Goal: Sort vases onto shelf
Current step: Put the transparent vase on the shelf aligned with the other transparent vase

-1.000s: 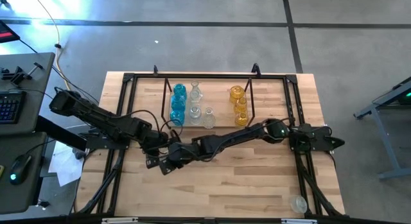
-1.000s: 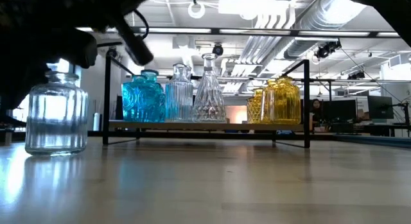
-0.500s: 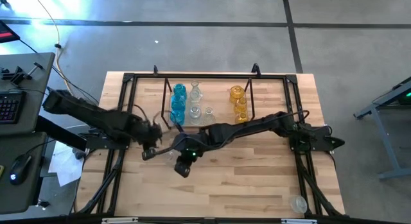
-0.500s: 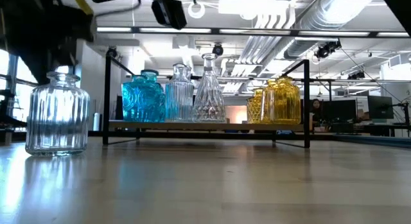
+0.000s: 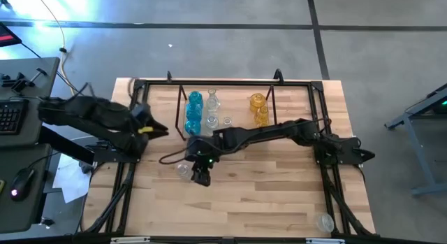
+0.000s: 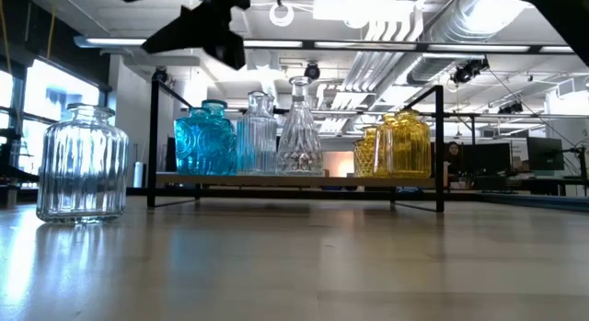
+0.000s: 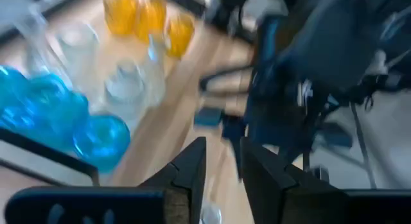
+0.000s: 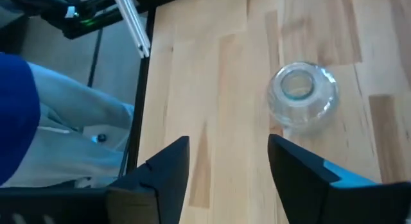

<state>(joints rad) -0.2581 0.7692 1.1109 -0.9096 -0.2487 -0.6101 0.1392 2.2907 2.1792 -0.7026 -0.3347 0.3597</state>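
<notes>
The light wooden plank bench (image 5: pixel 279 195) fills the middle of the overhead frame, edged by a larger black metal frame (image 5: pixel 318 132). Near its upper edge stands the low black-rod shelf (image 5: pixel 237 97) with a pale wood floor, holding blue glass vases (image 5: pixel 193 112) at left, clear glass vases (image 5: pixel 213 112) in the middle and amber-yellow glass vases (image 5: pixel 260 110) at right. A ribbed clear glass jar (image 6: pixel 83 165) stands on the bare planks left of centre, and another clear glass vase (image 5: pixel 323 221) sits at the lower right.

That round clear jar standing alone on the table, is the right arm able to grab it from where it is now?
Probably yes. The right gripper hangs just beside the clear jar, fingers open, and the right wrist view shows the jar on bare wood ahead of them with nothing between. The left gripper is off to the side.
</notes>
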